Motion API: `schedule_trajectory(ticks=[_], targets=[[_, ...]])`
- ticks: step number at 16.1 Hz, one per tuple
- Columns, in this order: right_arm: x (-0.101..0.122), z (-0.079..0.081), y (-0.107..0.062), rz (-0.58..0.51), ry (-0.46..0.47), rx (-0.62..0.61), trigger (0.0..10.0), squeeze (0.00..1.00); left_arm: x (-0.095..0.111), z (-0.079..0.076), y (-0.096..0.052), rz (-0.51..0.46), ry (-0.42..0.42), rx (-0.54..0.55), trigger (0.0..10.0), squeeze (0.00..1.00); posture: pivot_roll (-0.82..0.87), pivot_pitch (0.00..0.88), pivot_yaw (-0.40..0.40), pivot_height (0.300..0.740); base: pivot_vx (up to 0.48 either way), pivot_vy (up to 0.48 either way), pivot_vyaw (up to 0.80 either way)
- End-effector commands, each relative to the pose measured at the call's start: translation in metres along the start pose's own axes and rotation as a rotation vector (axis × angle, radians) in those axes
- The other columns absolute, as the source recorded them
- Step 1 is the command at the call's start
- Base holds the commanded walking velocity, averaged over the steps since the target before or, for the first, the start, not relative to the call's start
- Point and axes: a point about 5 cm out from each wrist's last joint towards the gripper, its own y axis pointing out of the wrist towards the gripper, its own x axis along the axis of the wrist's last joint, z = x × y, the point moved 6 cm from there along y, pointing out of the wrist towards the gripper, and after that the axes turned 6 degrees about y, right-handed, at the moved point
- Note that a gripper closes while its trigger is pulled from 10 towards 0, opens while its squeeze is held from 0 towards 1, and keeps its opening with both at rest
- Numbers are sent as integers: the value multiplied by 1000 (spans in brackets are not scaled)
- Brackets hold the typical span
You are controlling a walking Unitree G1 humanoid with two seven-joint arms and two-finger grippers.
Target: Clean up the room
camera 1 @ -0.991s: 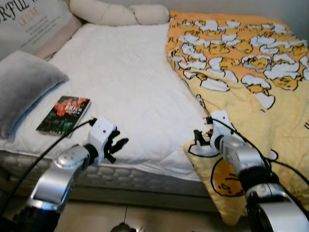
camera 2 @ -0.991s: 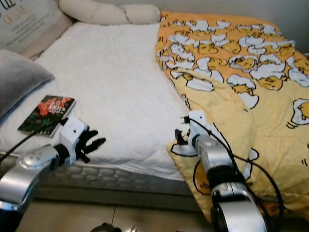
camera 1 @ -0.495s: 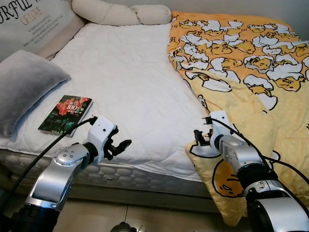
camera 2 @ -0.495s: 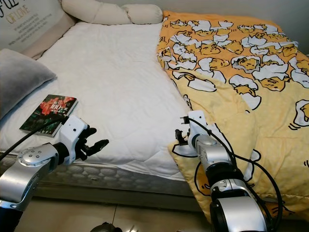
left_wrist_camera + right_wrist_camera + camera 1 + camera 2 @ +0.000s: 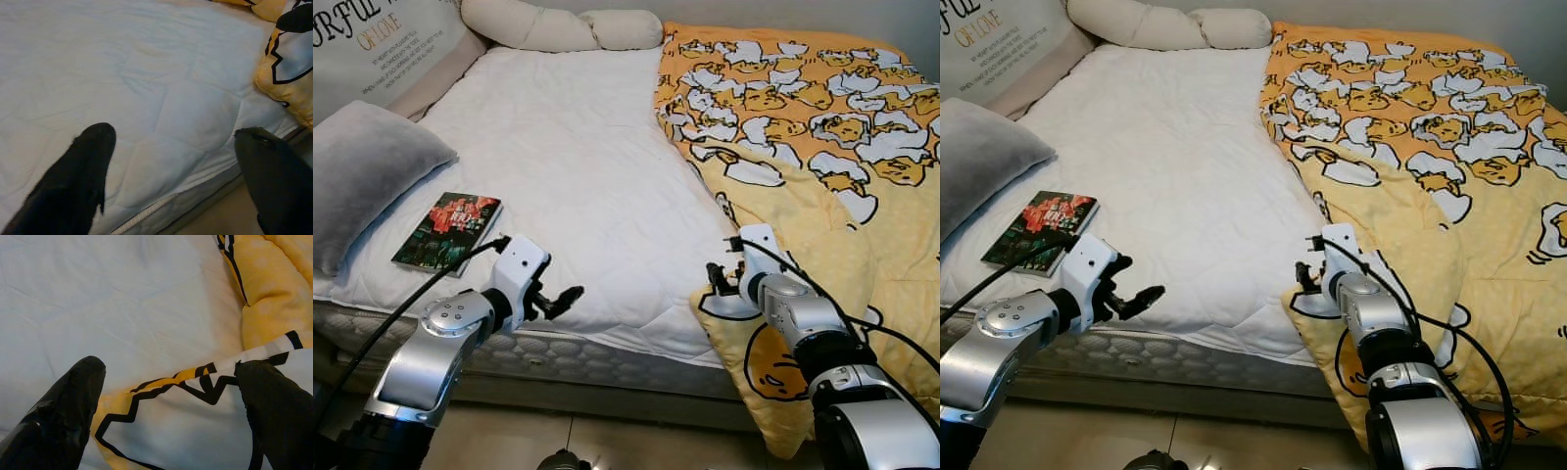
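The yellow cartoon-print duvet [image 5: 803, 176] covers the bed's [image 5: 568, 157] right half — long axis running head to foot, its near corner hanging off the foot edge. The right gripper [image 5: 171, 382] straddles that corner, fingers apart. The left gripper [image 5: 558, 297] hovers spread over the white mattress edge.

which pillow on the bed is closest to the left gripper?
The grey pillow at the bed's left edge, just beyond the book. It lies nearest the left gripper; the cream pillows sit far off at the headboard.
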Motion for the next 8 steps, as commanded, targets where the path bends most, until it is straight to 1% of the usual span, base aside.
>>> schedule_trajectory(ticks=[1,2,4,8], targets=[[5,-1,0,-9,-18,-5,10000,1000,6,1,-1,-11,17,-6,10000,1000,80,0,34,740,0,0,0],[15,-1,7,-35,-63,-18,10000,0,18,-7,-11,-31,6,-52,10000,0,138,84,21,740,0,0,0],[20,3,9,-61,-101,-18,10000,0,28,-17,-21,-56,5,-74,10000,0,143,85,19,740,0,0,0],[21,3,10,-56,-111,-14,10000,0,26,-15,-27,-30,10,-71,10000,0,154,97,18,740,0,0,0]])
